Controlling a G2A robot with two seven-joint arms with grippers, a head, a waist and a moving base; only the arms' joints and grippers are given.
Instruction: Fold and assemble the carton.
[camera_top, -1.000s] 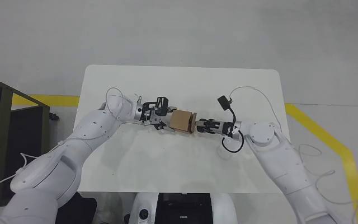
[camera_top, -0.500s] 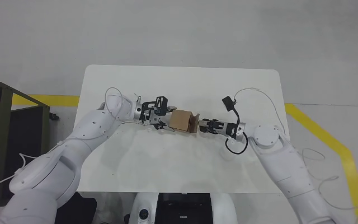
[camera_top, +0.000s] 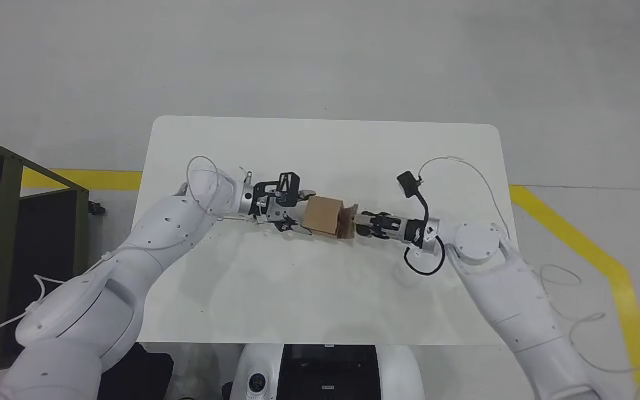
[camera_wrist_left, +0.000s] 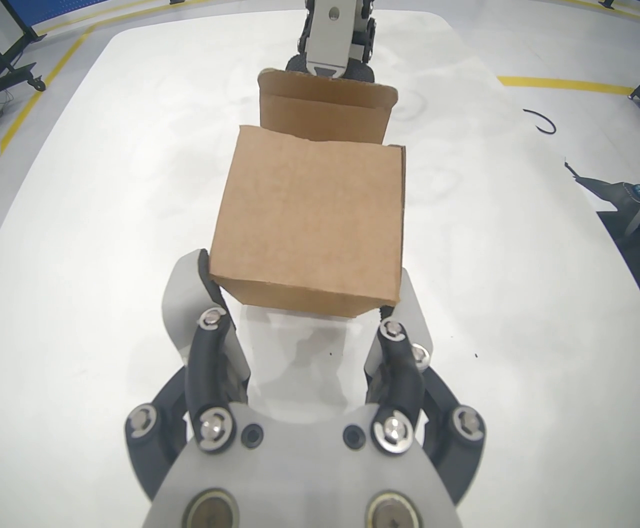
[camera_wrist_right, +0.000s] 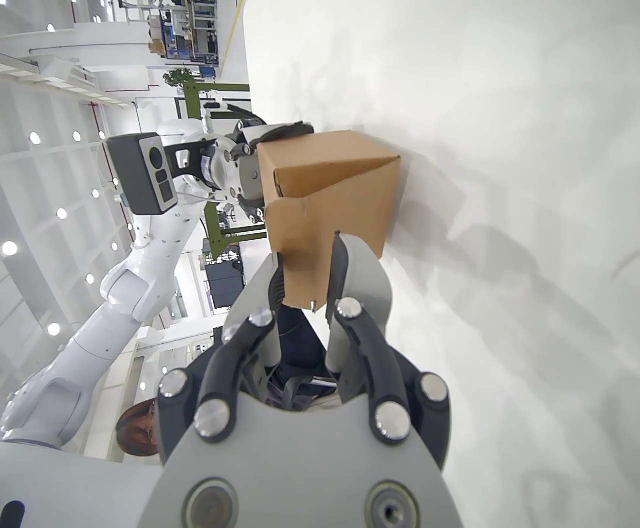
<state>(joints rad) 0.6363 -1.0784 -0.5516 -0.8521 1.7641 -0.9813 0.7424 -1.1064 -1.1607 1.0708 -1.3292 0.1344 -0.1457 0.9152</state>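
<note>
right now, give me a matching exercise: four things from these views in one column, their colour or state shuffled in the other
Things:
1. left gripper
2. right gripper
3. carton
4. table

States:
a. white, lying under everything else
b. part open at a flap at the carton's open end
c. brown, between the two grippers
d. shut across the carton's body at the other end

Pairs: 1-d, 2-b, 3-c, 4-a
</note>
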